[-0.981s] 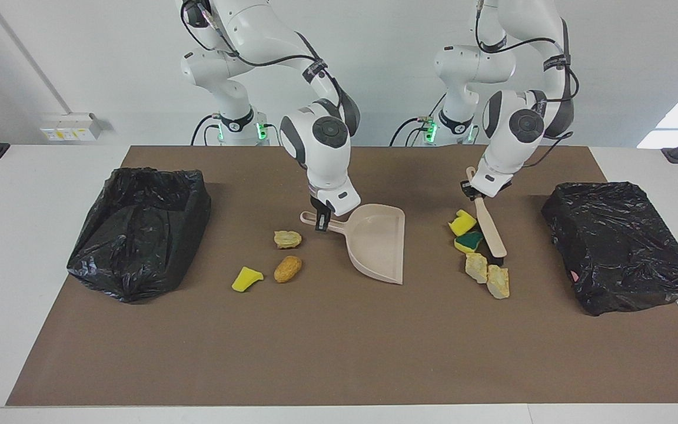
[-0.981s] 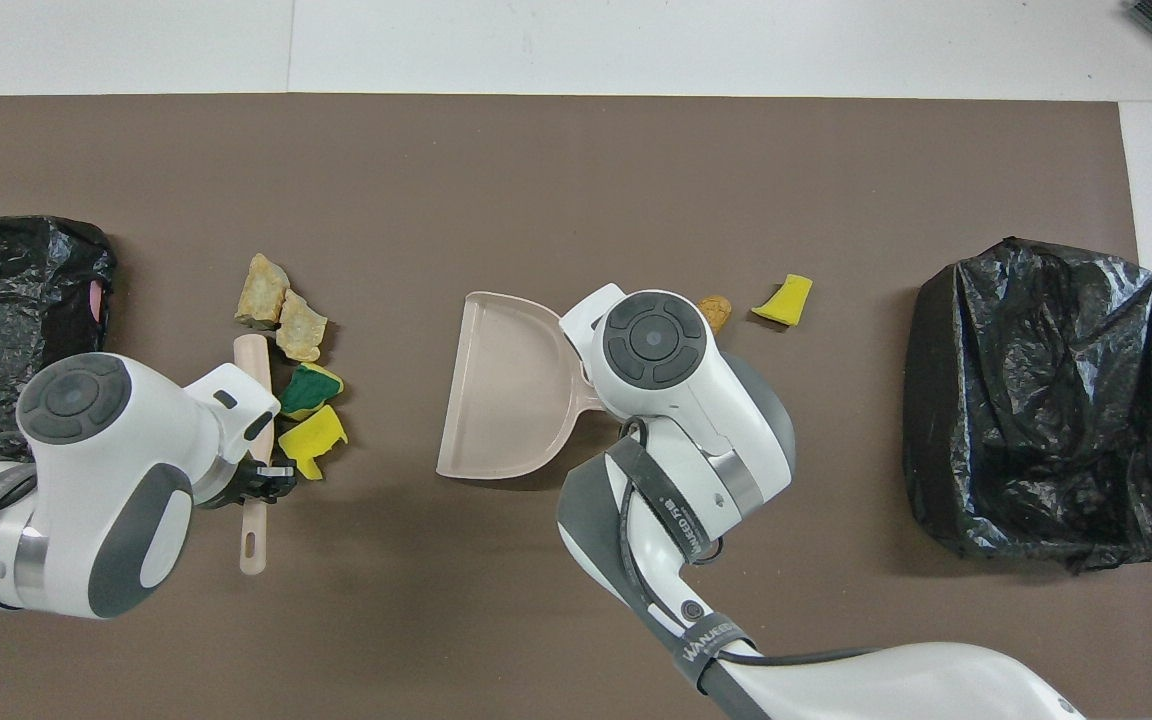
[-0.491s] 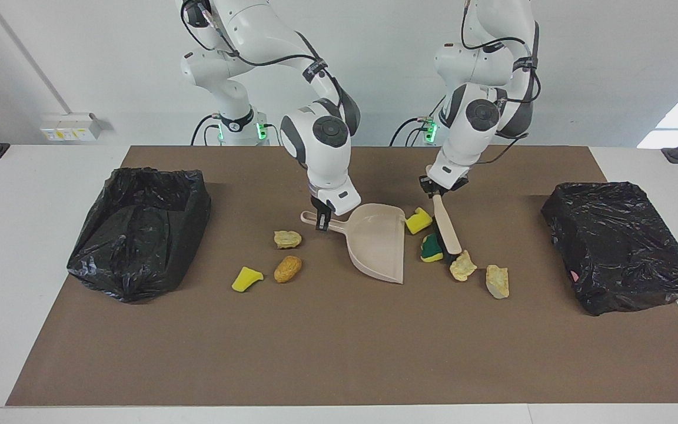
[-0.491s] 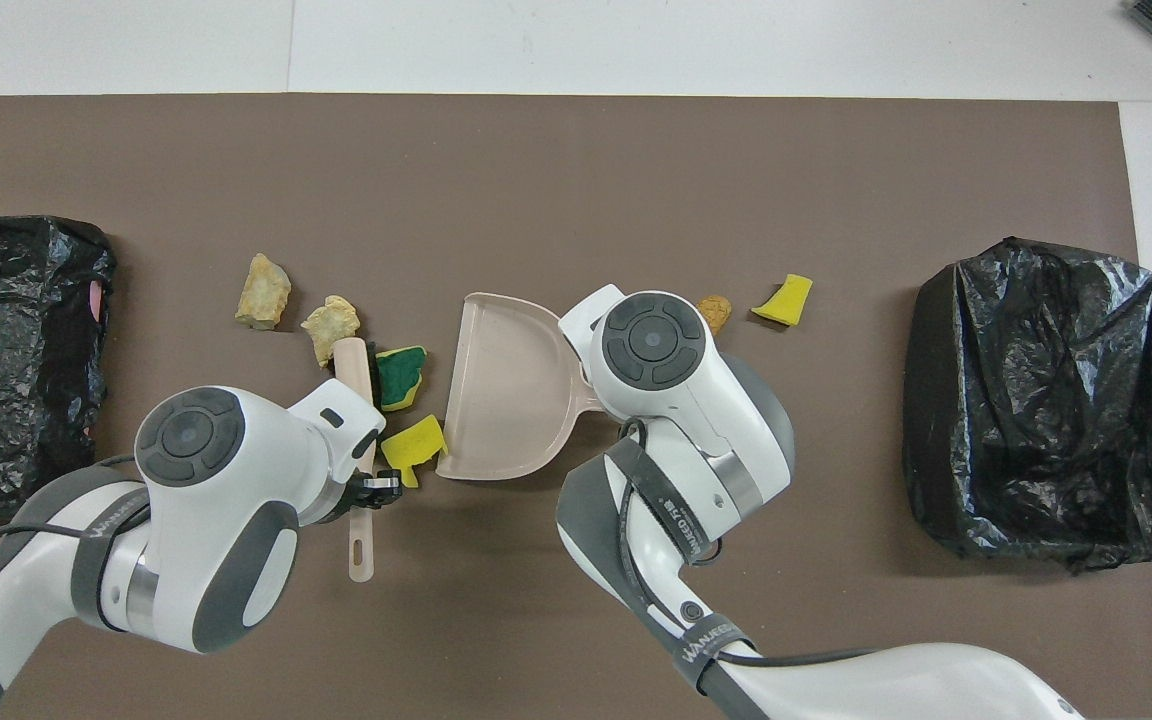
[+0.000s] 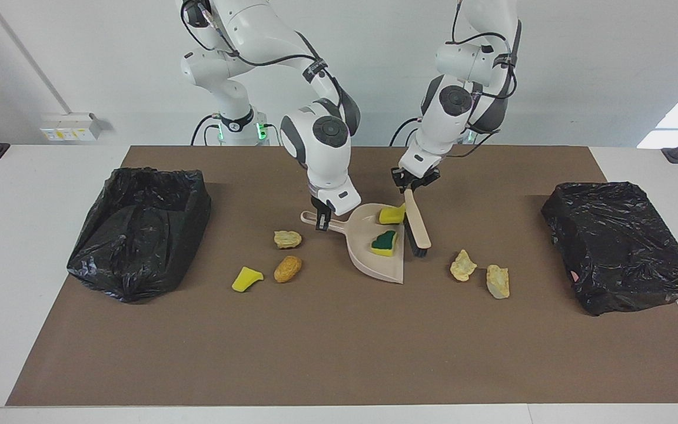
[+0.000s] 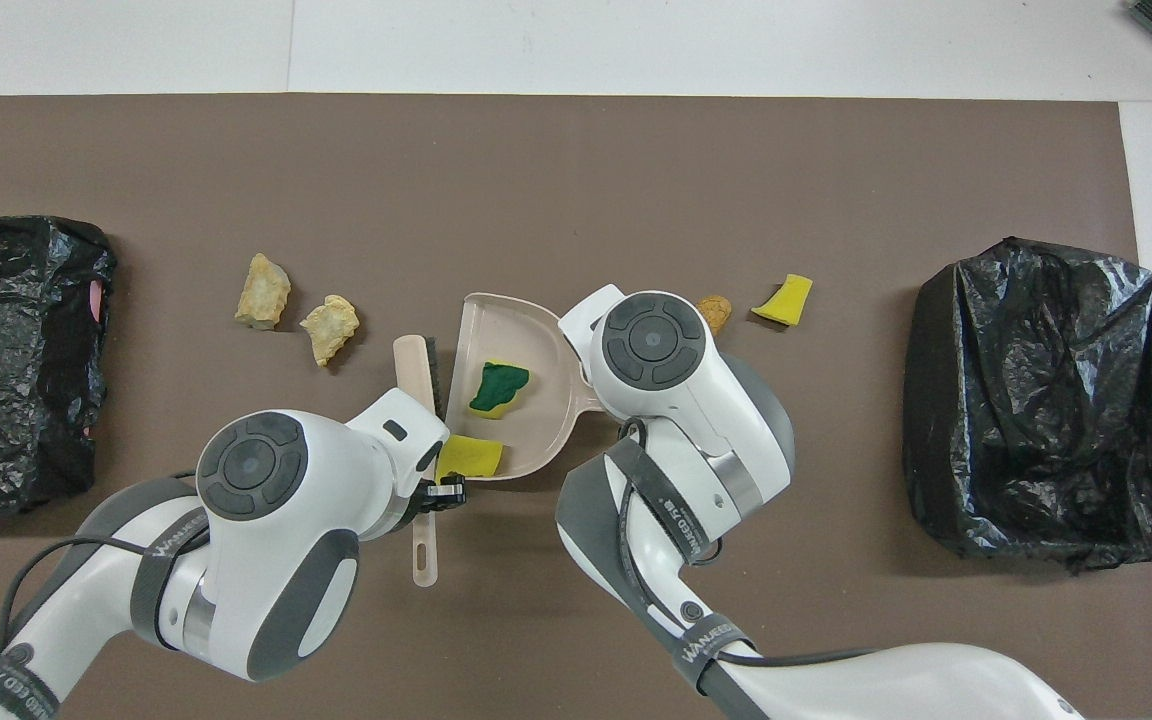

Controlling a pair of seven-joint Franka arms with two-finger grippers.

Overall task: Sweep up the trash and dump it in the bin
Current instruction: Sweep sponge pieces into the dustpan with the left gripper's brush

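While both arms worked at mid-desk (image 5: 339, 353), the only legible writing was "WANJEEDA"-like lettering on their grey arm bands, not fully readable. Two black-lined bins stood at the ends of the brown mat: one bin (image 5: 139, 229) toward the right arm's end, the second bin (image 5: 618, 244) toward the left arm's end; what lay inside either could not be told. Between them lay the beige dustpan (image 5: 374, 262), holding two pieces of trash: a green-topped sponge (image 5: 384, 242) and a yellow sponge (image 5: 392, 214) at its edge nearer the robots. The right hand (image 5: 322, 222) was pressed shut on the dustpan's handle. The left hand (image 5: 412, 184) pinched the brush (image 5: 418, 227), whose head sat against the dustpan's open side. Two tan lumps (image 5: 463, 265) (image 5: 497, 281) lay on the mat between the dustpan and the second bin. Toward the other bin lay a pale lump (image 5: 287, 238), a brown lump (image 5: 287, 268) and a yellow wedge (image 5: 246, 278).
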